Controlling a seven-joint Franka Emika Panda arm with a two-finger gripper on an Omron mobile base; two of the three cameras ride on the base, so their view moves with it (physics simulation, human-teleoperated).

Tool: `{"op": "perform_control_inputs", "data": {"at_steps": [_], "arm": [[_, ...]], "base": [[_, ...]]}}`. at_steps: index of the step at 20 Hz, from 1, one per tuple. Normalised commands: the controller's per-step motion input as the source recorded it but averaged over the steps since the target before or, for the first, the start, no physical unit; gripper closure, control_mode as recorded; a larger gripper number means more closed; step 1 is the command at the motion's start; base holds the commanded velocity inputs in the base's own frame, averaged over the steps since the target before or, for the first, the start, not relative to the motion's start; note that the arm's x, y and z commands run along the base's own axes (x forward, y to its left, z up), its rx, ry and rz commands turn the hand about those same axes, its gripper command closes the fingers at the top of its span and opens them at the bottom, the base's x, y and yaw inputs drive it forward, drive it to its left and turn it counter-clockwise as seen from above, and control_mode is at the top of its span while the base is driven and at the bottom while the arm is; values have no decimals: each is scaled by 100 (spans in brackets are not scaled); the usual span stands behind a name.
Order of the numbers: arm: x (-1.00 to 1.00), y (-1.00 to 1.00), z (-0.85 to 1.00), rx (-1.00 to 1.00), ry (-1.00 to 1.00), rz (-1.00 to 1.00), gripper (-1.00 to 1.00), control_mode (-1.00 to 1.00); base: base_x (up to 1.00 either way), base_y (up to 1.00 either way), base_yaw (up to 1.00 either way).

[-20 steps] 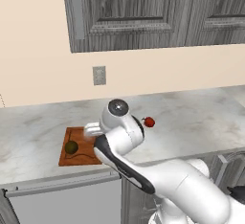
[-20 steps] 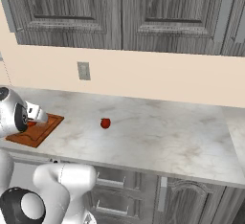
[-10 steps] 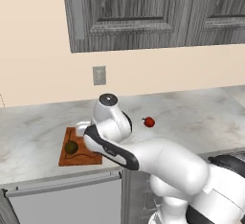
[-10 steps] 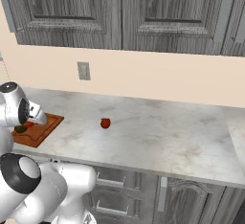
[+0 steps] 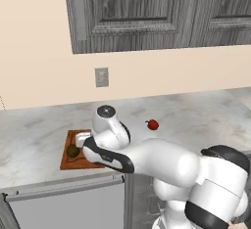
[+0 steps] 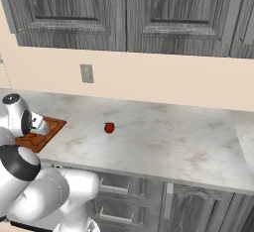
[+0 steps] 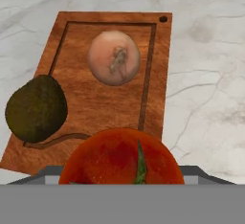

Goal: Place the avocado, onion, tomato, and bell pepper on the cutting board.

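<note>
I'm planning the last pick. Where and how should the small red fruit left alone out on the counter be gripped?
Judging by its shape, grip the red fruit across its round middle, coming straight down from above. It sits low on the flat counter with open marble all round, so no side is blocked. A dark stem seems to stick up on top, so the fingers should close either side of it.

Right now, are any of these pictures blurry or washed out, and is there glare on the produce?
Hand view: sharp; the tomato fills the bottom edge, the onion shows a soft sheen, the avocado looks dull. Left base view: evenly lit, the cutting board small and coarse. Right base view: flat light, no glare.
</note>
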Motion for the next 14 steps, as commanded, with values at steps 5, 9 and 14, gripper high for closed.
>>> {"op": "perform_control_inputs", "data": {"at_steps": [5, 9, 14], "arm": [[38, 0, -36, 0, 2, 0, 100, -100], [36, 2, -34, 0, 2, 0, 100, -100], [32, 13, -37, 0, 4, 0, 100, -100]], "base": [[0, 0, 0], [0, 0, 0], [0, 0, 0]]}}
